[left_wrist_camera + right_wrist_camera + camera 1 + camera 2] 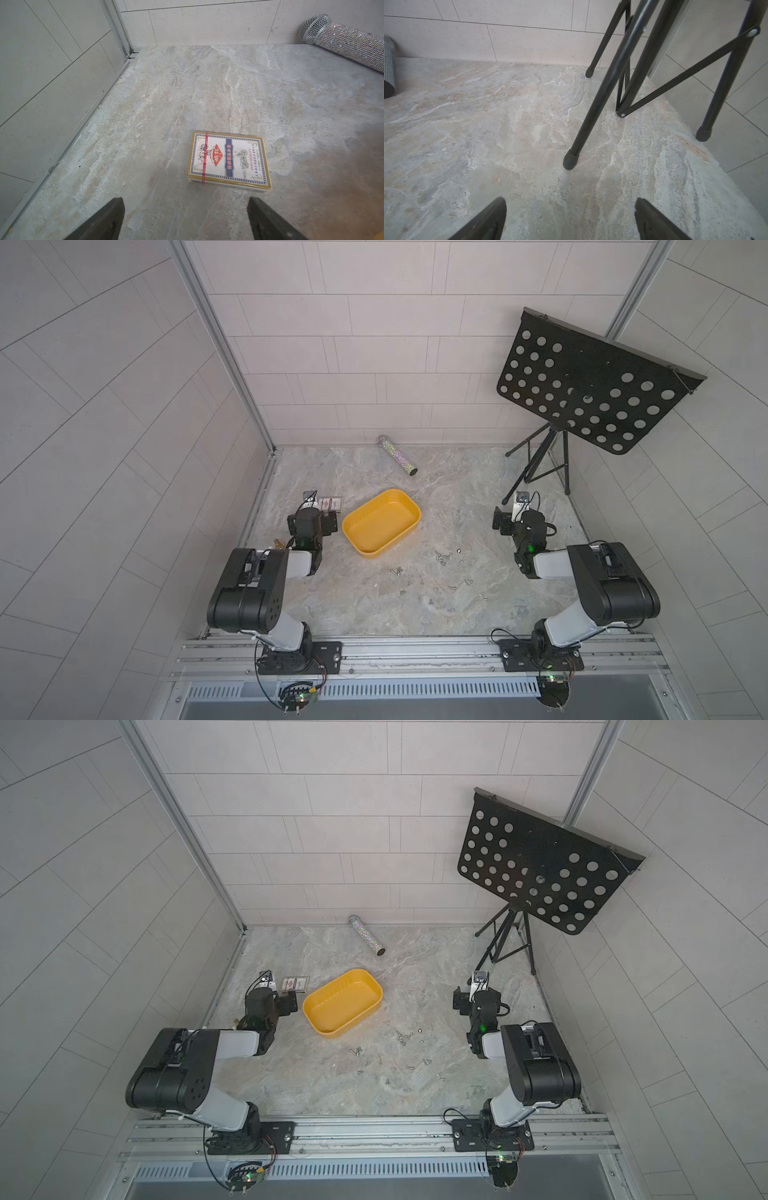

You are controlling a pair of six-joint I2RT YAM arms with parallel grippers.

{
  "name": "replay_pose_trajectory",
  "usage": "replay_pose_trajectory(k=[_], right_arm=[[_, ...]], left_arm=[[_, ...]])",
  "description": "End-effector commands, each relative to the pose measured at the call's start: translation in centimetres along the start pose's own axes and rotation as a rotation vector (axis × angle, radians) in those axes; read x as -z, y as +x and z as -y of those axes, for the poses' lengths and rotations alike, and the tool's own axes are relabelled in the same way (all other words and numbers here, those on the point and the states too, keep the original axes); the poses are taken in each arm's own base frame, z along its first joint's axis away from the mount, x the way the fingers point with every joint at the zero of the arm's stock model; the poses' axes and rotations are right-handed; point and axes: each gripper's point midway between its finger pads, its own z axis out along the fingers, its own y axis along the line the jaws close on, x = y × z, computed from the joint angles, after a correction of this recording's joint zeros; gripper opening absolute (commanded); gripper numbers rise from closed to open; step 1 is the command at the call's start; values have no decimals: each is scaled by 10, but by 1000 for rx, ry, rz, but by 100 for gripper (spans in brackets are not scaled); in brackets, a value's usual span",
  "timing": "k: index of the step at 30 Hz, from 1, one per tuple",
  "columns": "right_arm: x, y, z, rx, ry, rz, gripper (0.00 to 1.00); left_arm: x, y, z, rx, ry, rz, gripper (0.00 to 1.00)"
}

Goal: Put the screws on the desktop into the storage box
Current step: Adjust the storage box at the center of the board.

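As you read a top view from the rail (415,649) at the bottom edge upward, you get:
screws (442,558): scattered loose on the desktop (374,610), lower centre of the frame, between your two arms; every one you can see lies outside the storage box, the thickest cluster just below and right of it.
storage box (380,520): yellow, centre frame, sitting at an angle.
left gripper (185,199): jaws spread wide, gripping nothing, just left of the storage box.
right gripper (570,199): jaws spread wide, gripping nothing, right of frame, well apart from the screws.
card box (228,159): flat on the desktop just beyond your left gripper.
music stand (590,385): upper right, feet on the desktop, perforated tray tilted.
microphone (397,456): glittery, lying by the back wall (374,364), upper centre.
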Motion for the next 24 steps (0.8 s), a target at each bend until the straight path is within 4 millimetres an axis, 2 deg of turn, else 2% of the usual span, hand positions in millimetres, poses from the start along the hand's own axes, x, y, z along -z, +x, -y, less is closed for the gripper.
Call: replay_pose_trajectory(k=[1, 24], right_arm=[[1, 0, 1, 2, 2, 9, 100], [-1, -1, 3, -14, -3, 2, 100]], left_arm=[[0, -8, 0, 9, 5, 12, 100], [-1, -9, 1, 9, 6, 11, 100]])
